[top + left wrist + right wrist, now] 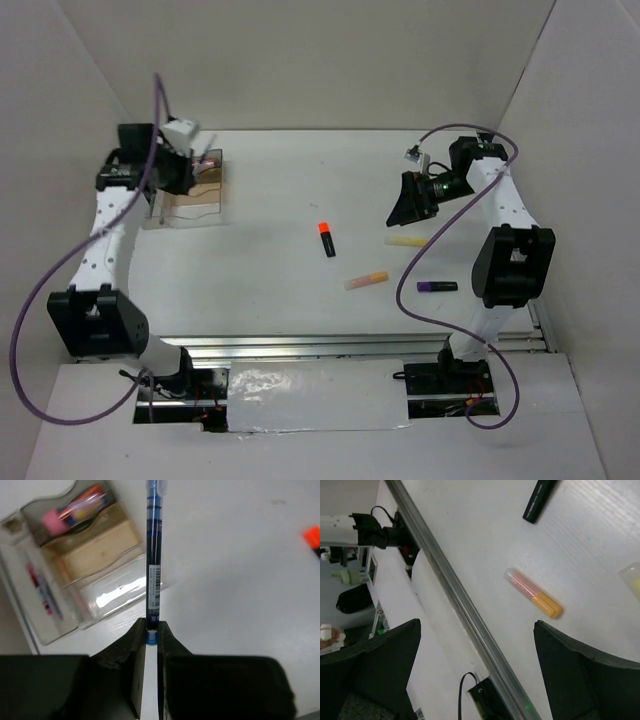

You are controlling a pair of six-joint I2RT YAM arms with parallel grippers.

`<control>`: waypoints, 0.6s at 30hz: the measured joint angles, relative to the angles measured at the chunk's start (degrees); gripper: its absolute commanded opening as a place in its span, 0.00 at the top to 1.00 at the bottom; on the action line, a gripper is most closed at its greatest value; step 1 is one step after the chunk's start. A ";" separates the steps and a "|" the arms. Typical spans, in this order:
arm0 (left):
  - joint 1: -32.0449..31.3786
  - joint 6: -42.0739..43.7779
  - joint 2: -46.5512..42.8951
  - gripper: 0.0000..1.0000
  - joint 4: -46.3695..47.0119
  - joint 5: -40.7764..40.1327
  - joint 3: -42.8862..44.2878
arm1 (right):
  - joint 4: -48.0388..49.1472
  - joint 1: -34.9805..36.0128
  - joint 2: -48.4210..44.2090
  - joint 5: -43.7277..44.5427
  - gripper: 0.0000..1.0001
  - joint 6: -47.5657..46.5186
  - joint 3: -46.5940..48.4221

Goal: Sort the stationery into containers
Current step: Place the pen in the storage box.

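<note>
Left gripper (152, 628) pinches a thin blue pen (154, 535) with barcode label (154, 586).

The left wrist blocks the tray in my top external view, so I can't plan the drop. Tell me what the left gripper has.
Observer: The left gripper is shut on the end of a blue pen with a barcode label.
Operator: Give me the tray's contents.
Observer: A pink-capped tube lies in the clear organiser tray's end compartment, and a thin red pen lies in its long side compartment.
Operator: Check the right gripper.
Observer: The right gripper is open and holds nothing. Its camera looks down at the yellow-pink marker on the table.
</note>
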 measured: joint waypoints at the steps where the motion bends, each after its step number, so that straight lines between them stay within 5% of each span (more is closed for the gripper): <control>1: 4.59 -0.61 2.80 1.00 0.02 1.07 2.34 | 0.02 0.35 -0.35 -0.20 0.00 -0.02 -1.20; 8: 26.97 -4.15 22.05 1.00 -2.25 7.69 16.65 | -0.02 3.37 -1.03 -0.37 0.00 0.46 -7.34; 18: 33.22 -2.38 32.09 1.00 -3.87 10.69 23.47 | 0.70 6.36 -1.16 -0.33 0.00 1.42 -8.79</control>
